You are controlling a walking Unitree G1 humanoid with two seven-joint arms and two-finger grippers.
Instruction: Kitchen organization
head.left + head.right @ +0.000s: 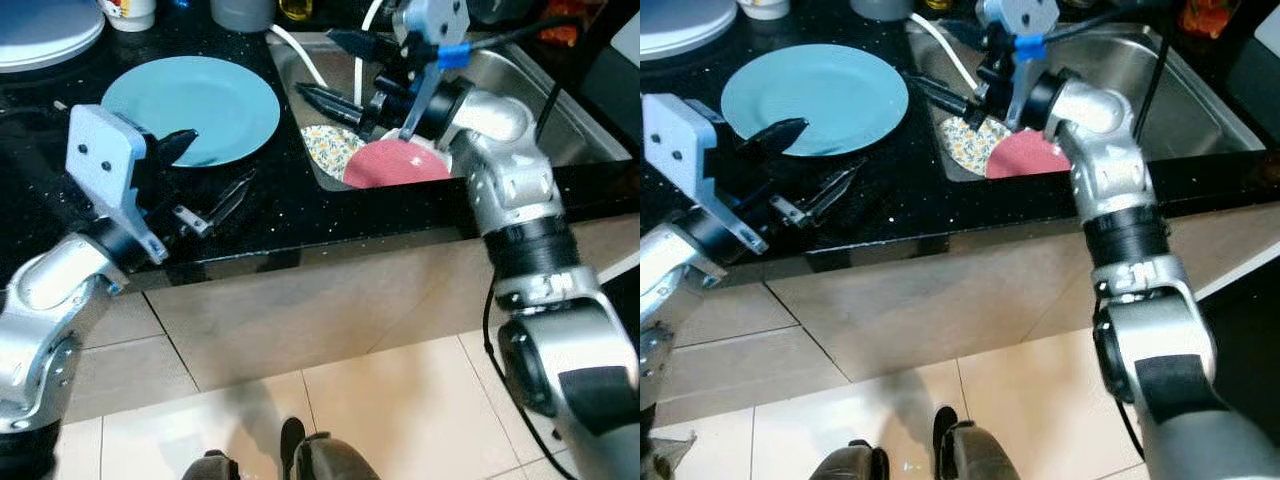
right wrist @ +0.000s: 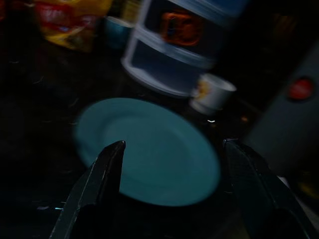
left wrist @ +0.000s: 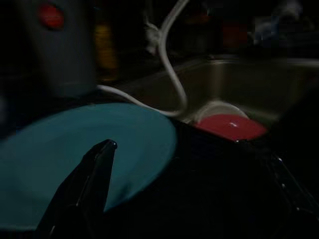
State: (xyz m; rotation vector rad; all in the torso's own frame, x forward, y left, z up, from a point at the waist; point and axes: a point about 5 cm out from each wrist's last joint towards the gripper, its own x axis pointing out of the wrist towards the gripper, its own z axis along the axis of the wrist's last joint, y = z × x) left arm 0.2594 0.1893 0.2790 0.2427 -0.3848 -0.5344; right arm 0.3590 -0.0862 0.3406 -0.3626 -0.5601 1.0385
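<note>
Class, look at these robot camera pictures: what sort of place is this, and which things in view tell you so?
Most likely a home kitchen. A steel sink is set into a black counter, plates lie in it, such as the red plate, and a teal plate lies on the counter.

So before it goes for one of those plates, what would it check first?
1. Teal plate flat on the black counter: ok.
2. Left gripper open, empty, at the teal plate's near edge: ok.
3. Right gripper open, empty, over the sink: ok.
4. Red plate overlaps the patterned plate in the sink: not ok for a clean single pick.
5. White hose clear of the plates: cannot tell.
</note>
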